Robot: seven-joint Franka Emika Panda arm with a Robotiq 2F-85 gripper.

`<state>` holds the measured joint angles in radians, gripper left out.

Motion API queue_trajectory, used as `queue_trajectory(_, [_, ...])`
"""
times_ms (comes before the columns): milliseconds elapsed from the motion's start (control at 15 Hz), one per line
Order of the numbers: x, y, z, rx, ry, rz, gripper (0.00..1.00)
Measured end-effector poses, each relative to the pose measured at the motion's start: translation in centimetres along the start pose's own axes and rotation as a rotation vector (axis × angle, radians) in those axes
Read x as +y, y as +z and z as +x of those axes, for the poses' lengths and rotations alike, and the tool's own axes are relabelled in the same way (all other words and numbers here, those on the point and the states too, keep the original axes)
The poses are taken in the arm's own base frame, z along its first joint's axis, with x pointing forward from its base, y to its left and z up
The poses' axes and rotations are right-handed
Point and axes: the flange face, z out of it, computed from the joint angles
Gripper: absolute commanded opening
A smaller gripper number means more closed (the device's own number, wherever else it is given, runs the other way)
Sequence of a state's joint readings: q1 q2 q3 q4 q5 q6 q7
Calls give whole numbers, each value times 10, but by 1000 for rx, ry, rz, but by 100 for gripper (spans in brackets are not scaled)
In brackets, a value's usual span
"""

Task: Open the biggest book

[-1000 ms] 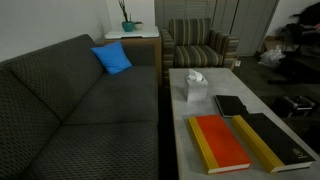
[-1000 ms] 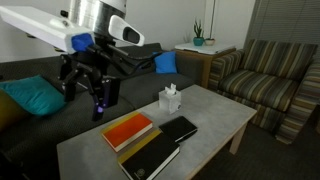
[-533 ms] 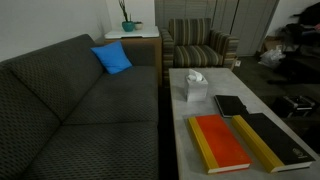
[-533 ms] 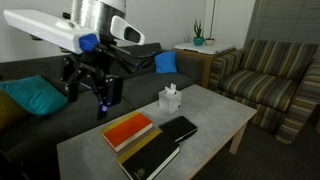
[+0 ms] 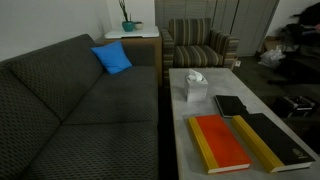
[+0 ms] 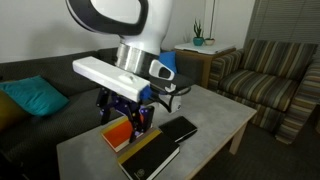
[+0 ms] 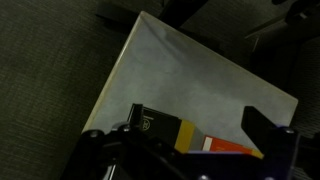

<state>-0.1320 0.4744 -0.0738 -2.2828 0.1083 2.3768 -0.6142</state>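
The biggest book (image 5: 272,140), black with a yellow edge, is laid at lower right on the coffee table (image 5: 250,84); its small cover print cannot be read. The jaws are held spread.

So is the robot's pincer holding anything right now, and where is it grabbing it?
Nothing is held. The pincer hangs open and empty above the table, and the biggest book lies closed there, untouched.
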Motion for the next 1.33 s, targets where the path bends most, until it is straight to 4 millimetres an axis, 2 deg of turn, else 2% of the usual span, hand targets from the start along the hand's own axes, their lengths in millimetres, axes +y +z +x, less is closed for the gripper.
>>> queue_trajectory(67, [9, 8, 5, -6, 7, 6, 100])
queue_trajectory(200, [16, 15, 11, -11, 10, 11, 100])
queue_trajectory(1333, [13, 13, 15, -7, 2, 10, 100])
